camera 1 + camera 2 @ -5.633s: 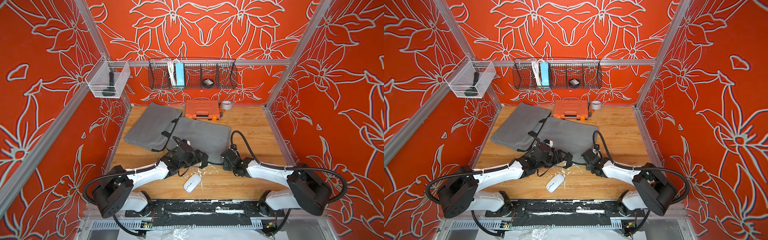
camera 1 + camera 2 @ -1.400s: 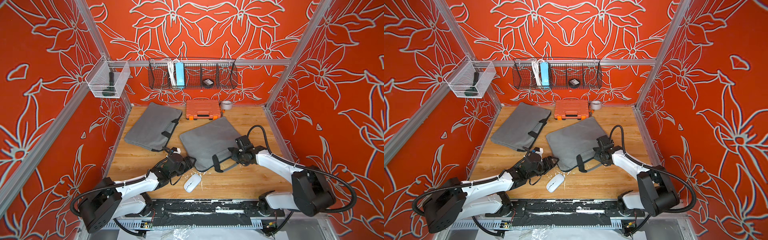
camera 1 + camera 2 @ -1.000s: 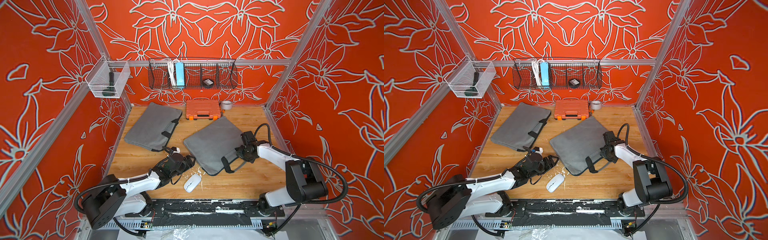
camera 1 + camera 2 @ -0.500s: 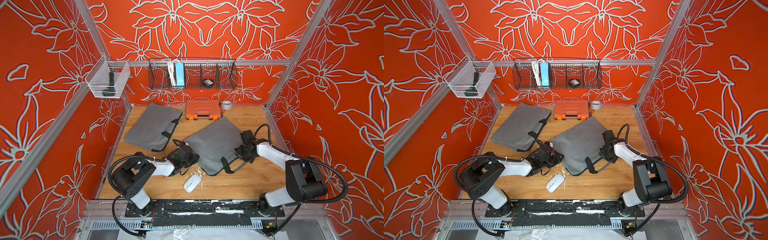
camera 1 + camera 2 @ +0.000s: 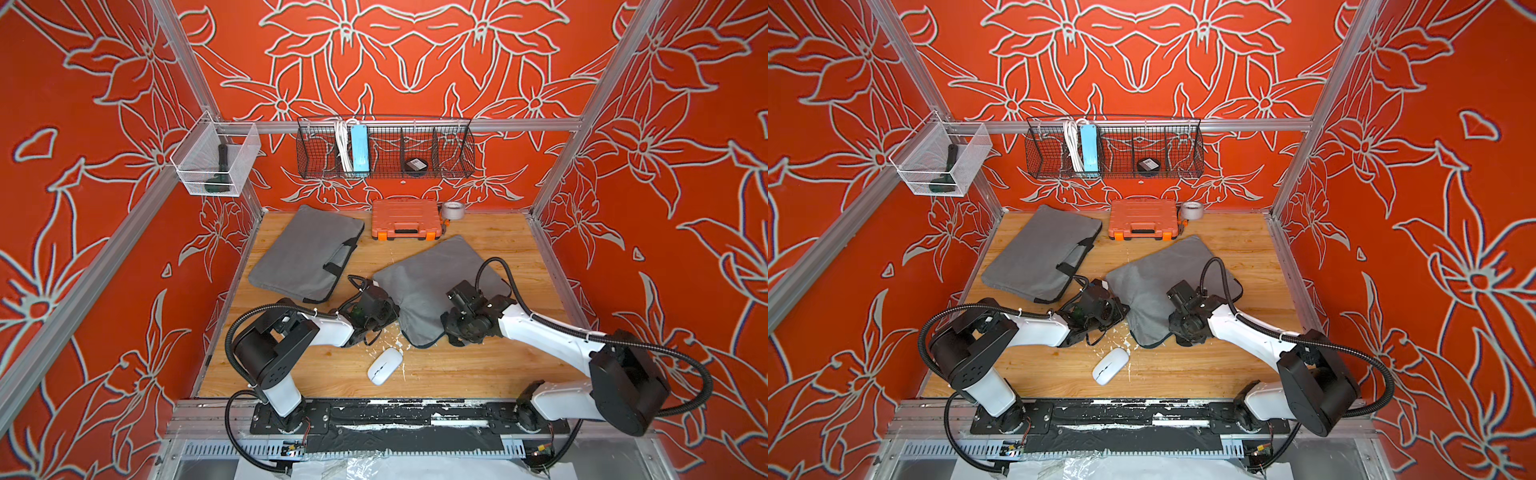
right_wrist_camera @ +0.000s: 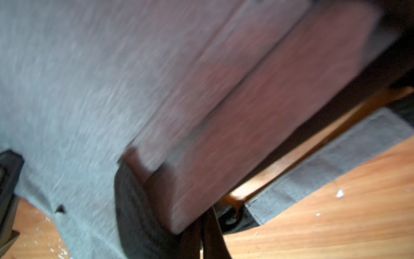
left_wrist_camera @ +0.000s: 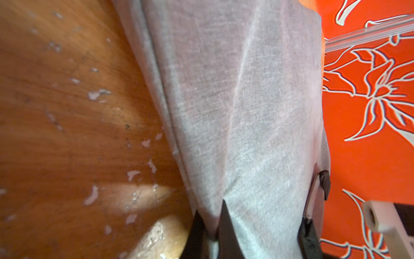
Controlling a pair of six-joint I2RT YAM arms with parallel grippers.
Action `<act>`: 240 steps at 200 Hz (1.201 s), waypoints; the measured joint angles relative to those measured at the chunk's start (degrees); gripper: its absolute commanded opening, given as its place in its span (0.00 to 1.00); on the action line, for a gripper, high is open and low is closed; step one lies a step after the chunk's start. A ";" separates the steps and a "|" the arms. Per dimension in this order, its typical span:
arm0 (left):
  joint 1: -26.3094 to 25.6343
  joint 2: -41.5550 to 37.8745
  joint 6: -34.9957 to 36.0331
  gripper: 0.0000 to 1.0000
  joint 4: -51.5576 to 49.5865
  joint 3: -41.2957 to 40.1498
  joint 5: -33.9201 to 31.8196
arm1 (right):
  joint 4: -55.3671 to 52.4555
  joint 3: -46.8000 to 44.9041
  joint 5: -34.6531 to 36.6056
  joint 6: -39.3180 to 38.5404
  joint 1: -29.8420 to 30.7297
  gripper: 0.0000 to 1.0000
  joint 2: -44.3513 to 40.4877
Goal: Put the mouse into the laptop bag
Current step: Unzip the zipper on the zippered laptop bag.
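One mouse [image 5: 385, 365] lies white and free on the surface [image 5: 457, 374], just in front of the bag's near corner, between my two arms and touching neither. The bag [image 5: 432, 278] lies flat just behind it. My left gripper [image 7: 211, 215] is pinched together on a fold of grey cloth at the bag's left edge. My right gripper [image 6: 205, 233] is closed tight at the bag's near edge, on the dark-trimmed rim or a handle; the blur hides which.

The step in hand, as I judge it, is opening the mouth. To do it well I should lift only the top layer with the left, pin the lower side with the right, and raise gently so the cloth does not slip out. If both layers rise together, no gap forms. Fetching the mouse will need one gripper free, so the mouth must hold open under the other alone.
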 measured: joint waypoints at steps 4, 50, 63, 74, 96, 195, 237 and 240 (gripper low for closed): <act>0.00 0.02 -0.02 0.00 -0.09 0.07 -0.04 | -0.02 0.00 0.17 0.20 0.74 0.00 0.00; -0.04 0.13 -0.37 0.00 -1.11 0.90 -0.09 | 1.31 0.52 0.33 3.65 9.79 0.00 3.43; -0.04 0.13 -0.39 0.00 -1.64 1.11 -0.11 | 1.27 1.40 0.35 4.11 11.04 0.00 4.87; -0.04 0.13 -0.39 0.00 -1.79 1.16 -0.11 | 1.36 1.86 0.35 4.15 11.43 0.00 5.16; -0.04 -0.17 -0.39 0.00 -1.86 1.09 -0.13 | 1.46 2.19 0.37 3.93 11.54 0.00 5.16; -6.78 -15.67 -2.54 0.73 -0.46 -9.70 -2.19 | -0.39 -1.14 -0.66 0.13 -6.19 0.00 2.91; -6.75 -16.33 -2.71 0.79 -0.37 -10.47 -3.39 | -2.64 -3.82 0.02 -1.64 -14.40 0.00 -1.09; -6.75 -16.22 -2.69 0.80 -0.35 -10.38 -3.48 | -2.64 -3.89 0.02 -1.77 -14.67 0.00 -1.16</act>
